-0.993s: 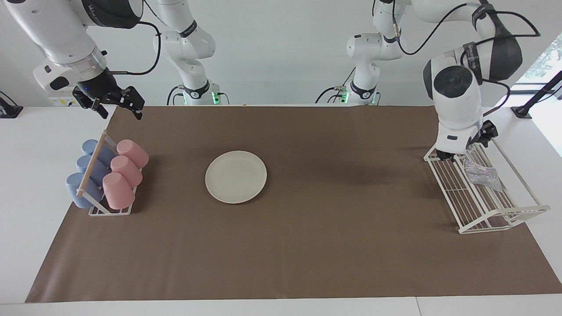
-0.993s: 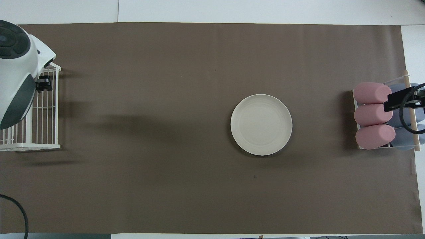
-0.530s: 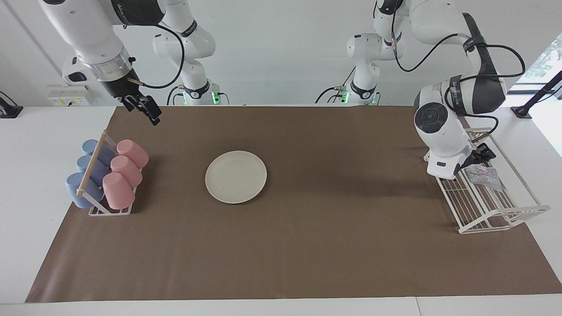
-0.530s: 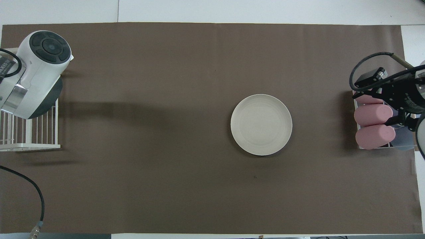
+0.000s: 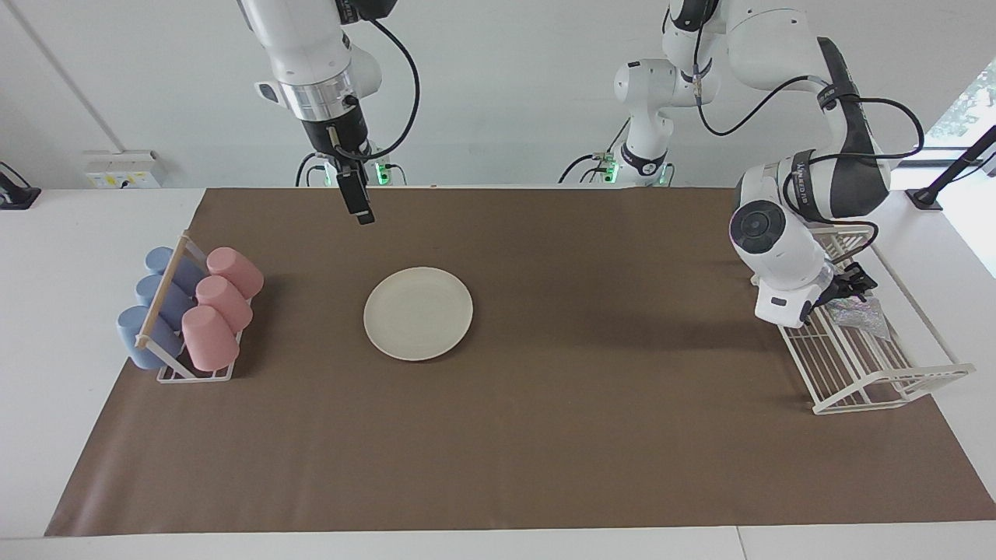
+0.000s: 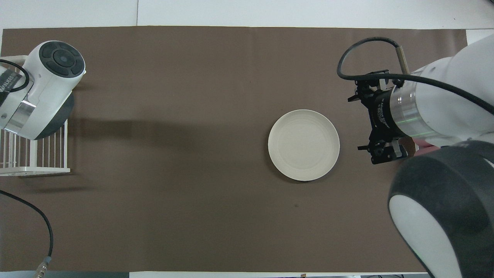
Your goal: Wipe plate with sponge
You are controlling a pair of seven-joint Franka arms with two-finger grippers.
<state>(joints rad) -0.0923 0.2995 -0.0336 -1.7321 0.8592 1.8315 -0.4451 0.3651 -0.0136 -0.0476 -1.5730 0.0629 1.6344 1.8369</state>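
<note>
The cream-white plate (image 5: 418, 313) (image 6: 303, 144) lies flat on the brown mat, nothing on it. The silvery sponge (image 5: 862, 316) rests in the white wire rack (image 5: 875, 373) at the left arm's end of the table. My left gripper (image 5: 848, 286) is down in that rack, open, its fingers at the sponge's edge. In the overhead view the left wrist covers both the gripper and the sponge. My right gripper (image 5: 359, 208) hangs open and empty, high over the mat beside the plate.
A small rack holding pink and blue cups (image 5: 191, 311) stands at the right arm's end of the table. The brown mat (image 5: 545, 435) covers most of the tabletop. The right arm's bulky elbow (image 6: 444, 216) fills one lower corner of the overhead view.
The right arm swung from over the cup rack to beside the plate, its gripper now pointing down. The left gripper slid along the wire rack and came down to the sponge.
</note>
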